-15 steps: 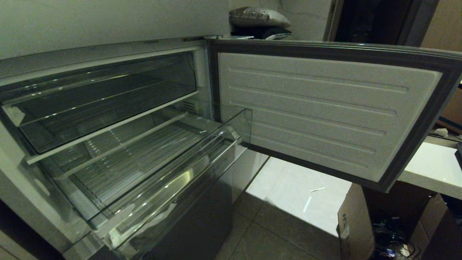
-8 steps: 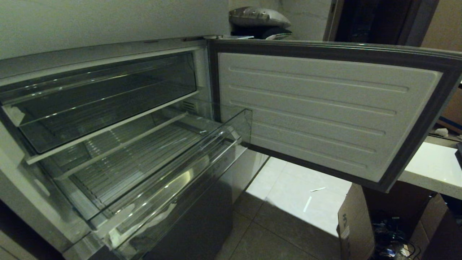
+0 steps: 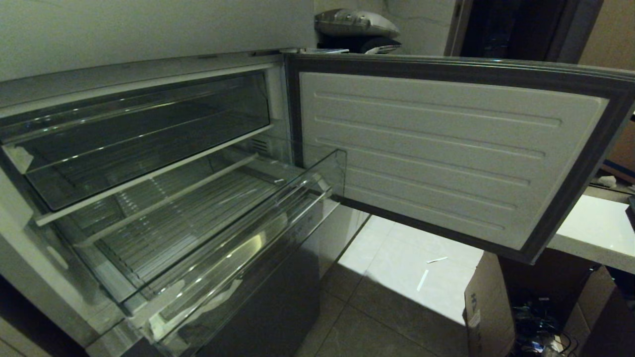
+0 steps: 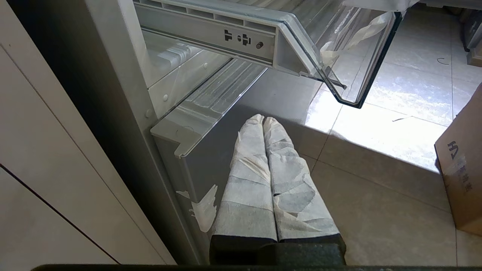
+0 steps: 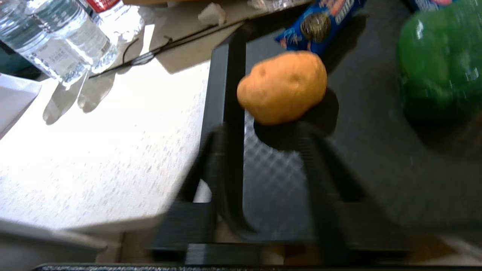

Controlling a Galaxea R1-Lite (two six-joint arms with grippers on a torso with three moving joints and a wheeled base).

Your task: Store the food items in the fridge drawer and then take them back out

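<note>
Right gripper [image 5: 263, 131] parted about halfway, holding nothing, fingers blurred. Just ahead of the jaws, centred on the gap: potato [image 5: 282, 87] lying on a dark tray [image 5: 361, 177], long axis crosswise to the fingers. Left gripper [image 4: 263, 119] pressed shut, empty, hanging low beside the fridge. Fridge drawer [image 3: 208, 233] pulled out.
</note>
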